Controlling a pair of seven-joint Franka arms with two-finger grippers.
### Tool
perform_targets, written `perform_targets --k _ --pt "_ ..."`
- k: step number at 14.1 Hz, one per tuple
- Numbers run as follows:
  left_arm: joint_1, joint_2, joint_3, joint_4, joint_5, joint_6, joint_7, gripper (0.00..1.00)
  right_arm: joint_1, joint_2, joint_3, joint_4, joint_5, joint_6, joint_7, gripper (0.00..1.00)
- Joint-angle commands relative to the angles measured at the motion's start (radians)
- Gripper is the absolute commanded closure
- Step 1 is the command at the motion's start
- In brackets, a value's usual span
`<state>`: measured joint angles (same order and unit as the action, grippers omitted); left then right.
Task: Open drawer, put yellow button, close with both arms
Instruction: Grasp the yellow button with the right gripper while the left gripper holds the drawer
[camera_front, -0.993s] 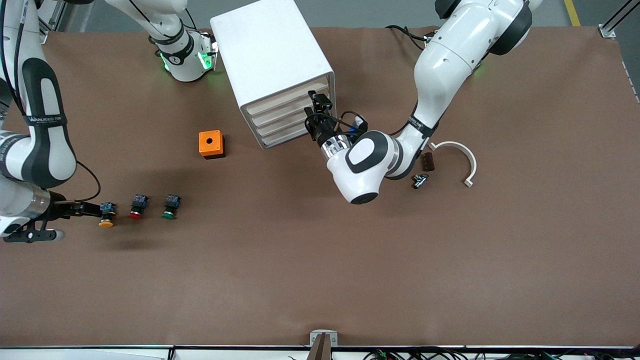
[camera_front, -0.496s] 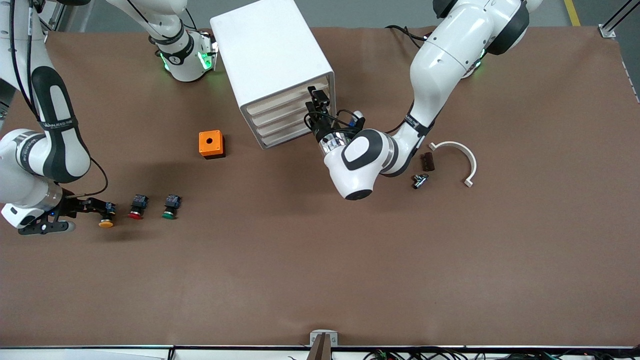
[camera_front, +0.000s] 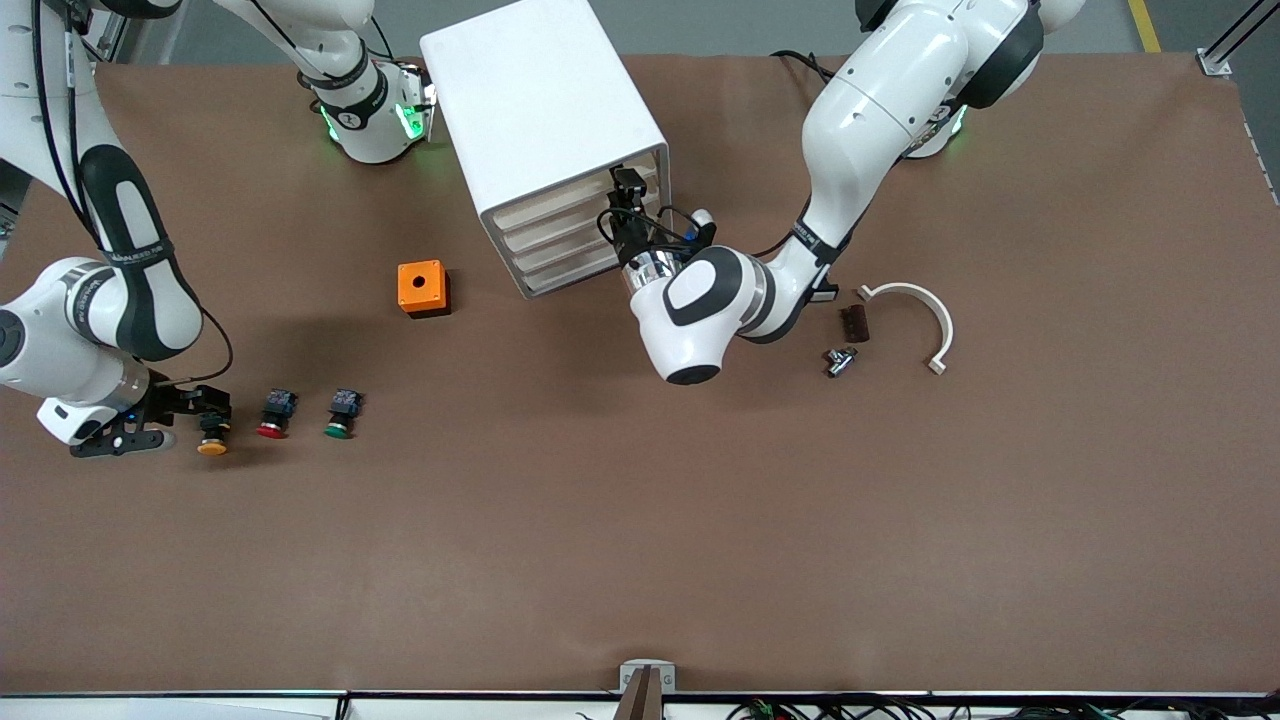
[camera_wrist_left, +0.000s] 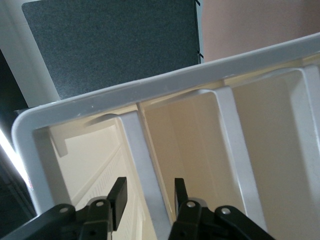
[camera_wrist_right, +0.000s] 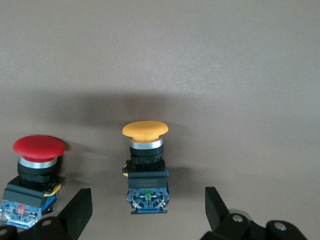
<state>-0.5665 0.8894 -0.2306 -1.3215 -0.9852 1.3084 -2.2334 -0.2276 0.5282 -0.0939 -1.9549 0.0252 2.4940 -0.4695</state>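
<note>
The small yellow-capped push-button (camera_wrist_right: 145, 167) sits on the brown table between the right gripper's (camera_wrist_right: 145, 210) spread fingers, while the left gripper's (camera_wrist_left: 148, 197) parted fingers seemingly straddle the cream drawer's (camera_wrist_left: 210, 145) handle rib.

From my station I see the broad desk (camera_front: 700, 520) covered in a matte brown sheet that fills nearly the whole front view. Above the desk's top edge runs a strip of grey floor (camera_front: 720, 25), crossed near one corner by a yellow painted line (camera_front: 1145, 25). A silver aluminium frame post (camera_front: 1230, 40) meets that same corner of the desk. Along the desk's bottom edge sits a small grey metal bracket (camera_front: 647, 680), with a tangle of black cables (camera_front: 830, 708) beside it. Light is even and soft.
</note>
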Motion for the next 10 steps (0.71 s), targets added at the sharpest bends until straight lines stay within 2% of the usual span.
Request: perform_targets --k 1,3,6,10 --pt "0.0 0.013 0.002 0.005 -0.01 -0.015 -0.019 0.69 -0.01 -0.011 0.011 -0.051 0.015 0.063 -0.043 0.0" --pt "-0.001 0.023 0.002 0.008 -0.009 -0.012 -0.055 0.8 -0.013 -0.007 0.011 -0.05 0.015 0.065 -0.081 0.0" --pt "0.0 0.023 0.002 0.005 -0.009 -0.014 -0.089 0.89 -0.013 0.015 0.011 -0.05 0.015 0.083 -0.081 0.0" --pt "0.011 0.023 0.01 0.008 -0.021 -0.014 -0.097 0.9 -0.009 0.029 0.014 -0.045 0.015 0.085 -0.081 0.0"
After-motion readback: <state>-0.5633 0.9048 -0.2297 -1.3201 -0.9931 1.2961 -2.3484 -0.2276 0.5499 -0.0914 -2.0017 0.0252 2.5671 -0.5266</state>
